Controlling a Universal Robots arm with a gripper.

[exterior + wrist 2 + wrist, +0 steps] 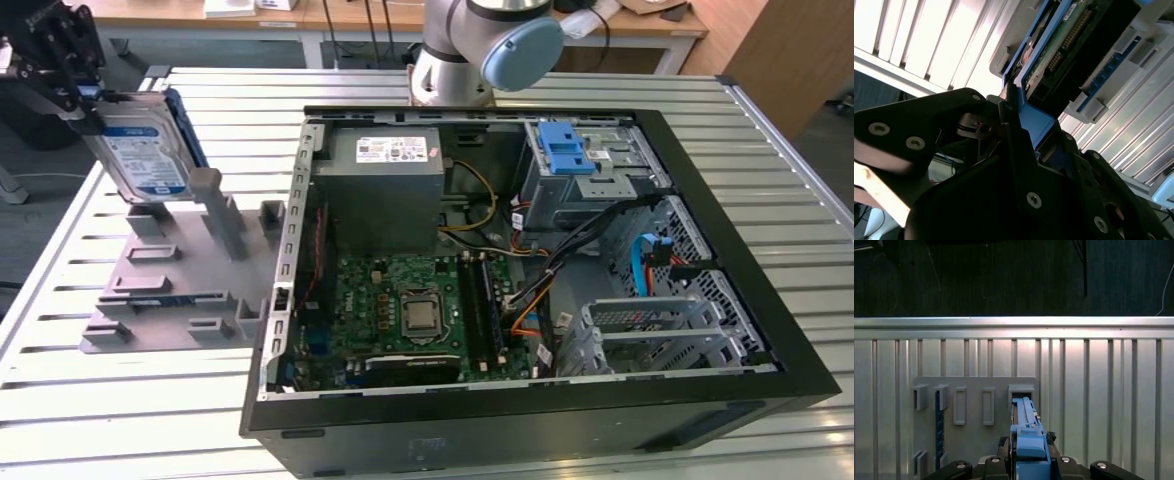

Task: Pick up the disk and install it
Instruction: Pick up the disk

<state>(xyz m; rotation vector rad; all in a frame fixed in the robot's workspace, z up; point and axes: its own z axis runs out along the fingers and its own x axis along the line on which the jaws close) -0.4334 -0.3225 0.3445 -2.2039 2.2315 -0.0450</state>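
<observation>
Exterior view, at its left: the black robot gripper (pixel 91 98) is clamped on the upper end of the flat silver metal disk (pixel 142 152) with a blue-and-white label. It holds the disk upright, slightly tilted, just over the grey plastic slotted holder plate (pixel 160 300) on the slatted metal table (pixel 107 420); whether disk and plate touch cannot be told. The open black computer case (pixel 781 330) lies beside the plate. In the second wrist view the fingers (pixel 1013 150) pinch the disk's blue plastic edge frame (pixel 1036 122).
</observation>
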